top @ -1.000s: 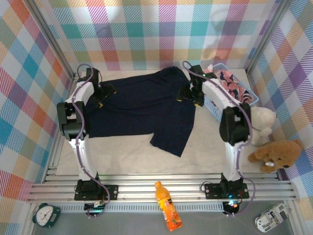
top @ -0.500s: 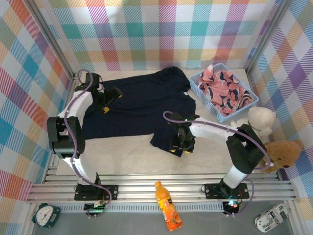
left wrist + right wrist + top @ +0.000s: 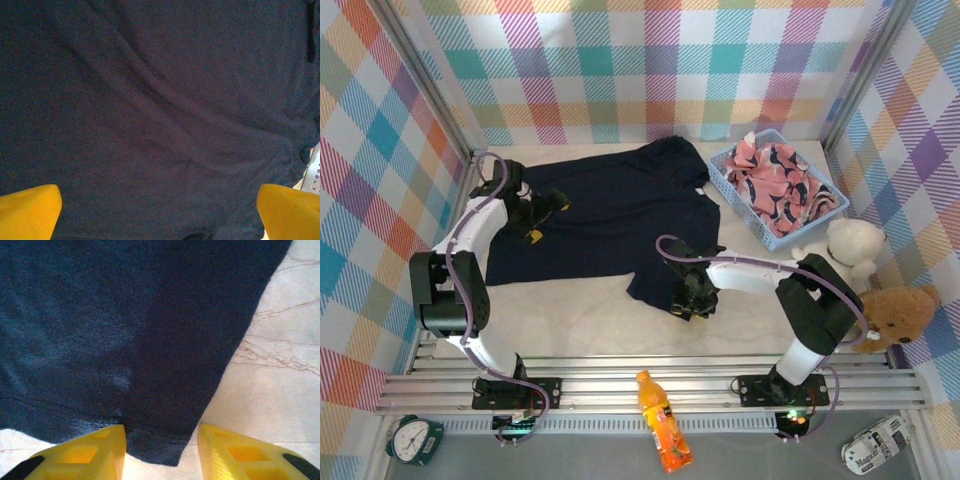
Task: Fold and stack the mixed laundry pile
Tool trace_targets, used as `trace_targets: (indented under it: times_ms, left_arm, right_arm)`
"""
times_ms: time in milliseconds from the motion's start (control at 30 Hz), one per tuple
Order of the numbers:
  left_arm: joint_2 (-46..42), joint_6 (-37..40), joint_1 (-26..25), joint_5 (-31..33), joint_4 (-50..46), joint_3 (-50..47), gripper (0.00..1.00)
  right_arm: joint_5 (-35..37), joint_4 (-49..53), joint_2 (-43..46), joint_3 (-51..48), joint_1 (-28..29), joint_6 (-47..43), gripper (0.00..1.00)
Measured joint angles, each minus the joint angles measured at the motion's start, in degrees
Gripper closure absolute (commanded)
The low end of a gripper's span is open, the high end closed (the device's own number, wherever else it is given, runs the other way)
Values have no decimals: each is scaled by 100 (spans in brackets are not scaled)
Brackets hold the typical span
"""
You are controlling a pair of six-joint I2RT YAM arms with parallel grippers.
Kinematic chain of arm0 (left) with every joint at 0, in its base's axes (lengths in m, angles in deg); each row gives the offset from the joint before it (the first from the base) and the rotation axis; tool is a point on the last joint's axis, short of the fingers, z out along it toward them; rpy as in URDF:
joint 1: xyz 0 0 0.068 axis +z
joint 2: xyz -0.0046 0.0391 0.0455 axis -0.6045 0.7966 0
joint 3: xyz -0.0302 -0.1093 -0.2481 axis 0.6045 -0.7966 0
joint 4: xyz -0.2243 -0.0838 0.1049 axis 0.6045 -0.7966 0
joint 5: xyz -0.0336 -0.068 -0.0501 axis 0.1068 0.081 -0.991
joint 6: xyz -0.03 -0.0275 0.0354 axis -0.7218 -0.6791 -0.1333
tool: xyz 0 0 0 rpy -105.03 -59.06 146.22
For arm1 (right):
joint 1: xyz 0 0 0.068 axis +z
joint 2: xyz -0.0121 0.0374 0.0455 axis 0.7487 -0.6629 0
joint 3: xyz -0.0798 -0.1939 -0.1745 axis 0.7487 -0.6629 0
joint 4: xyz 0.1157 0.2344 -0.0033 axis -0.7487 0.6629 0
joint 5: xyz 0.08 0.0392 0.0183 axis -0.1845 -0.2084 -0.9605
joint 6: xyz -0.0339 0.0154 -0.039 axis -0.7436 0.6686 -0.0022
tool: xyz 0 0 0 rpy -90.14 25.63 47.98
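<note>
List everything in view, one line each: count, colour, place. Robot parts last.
T-shirt: one, dark navy, spread flat mid-table
pink garment: one, pink with navy-and-white print, inside the basket
basket: one, light blue, far right of the table
white teddy bear: one, white, right edge
brown teddy bear: one, brown, right edge, nearer
bottle: one, orange, lying before the near rail
clock: one, teal, near-left corner
left end effector: one, yellow fingers, open over the T-shirt
right end effector: one, yellow fingers, closing astride the T-shirt's hem corner
</note>
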Motion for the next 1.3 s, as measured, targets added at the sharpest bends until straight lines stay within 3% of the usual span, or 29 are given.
trace_targets:
  times_ms: [67, 167, 200, 467, 867, 1100, 1300]
  left_arm:
    - [-17, -11, 0, 22, 0, -15, 0]
    - [-20, -28, 0, 46, -2, -37, 0]
    - [-20, -31, 2, 44, -2, -37, 0]
    - [-50, -28, 120, 109, -96, -118, 0]
    - [-1276, -562, 776, 1744, -966, -1729, 8]
    - [-1576, -1191, 787, 2483, -1204, -2282, 21]
    - [-1996, -1602, 787, 2752, -1419, -2675, 31]
  right_arm:
    - [50, 4, 0, -28, 7, 39, 72]
    - [168, 109, 9, -48, 4, 149, 98]
    - [186, 90, 26, -61, 4, 197, 100]
    - [282, 31, 199, -192, -236, -55, 100]
    - [750, 763, 175, -129, -885, -1084, 100]
    - [581, 822, 212, -138, -1110, -1366, 100]
    - [321, 719, 212, -138, -1110, -1384, 100]
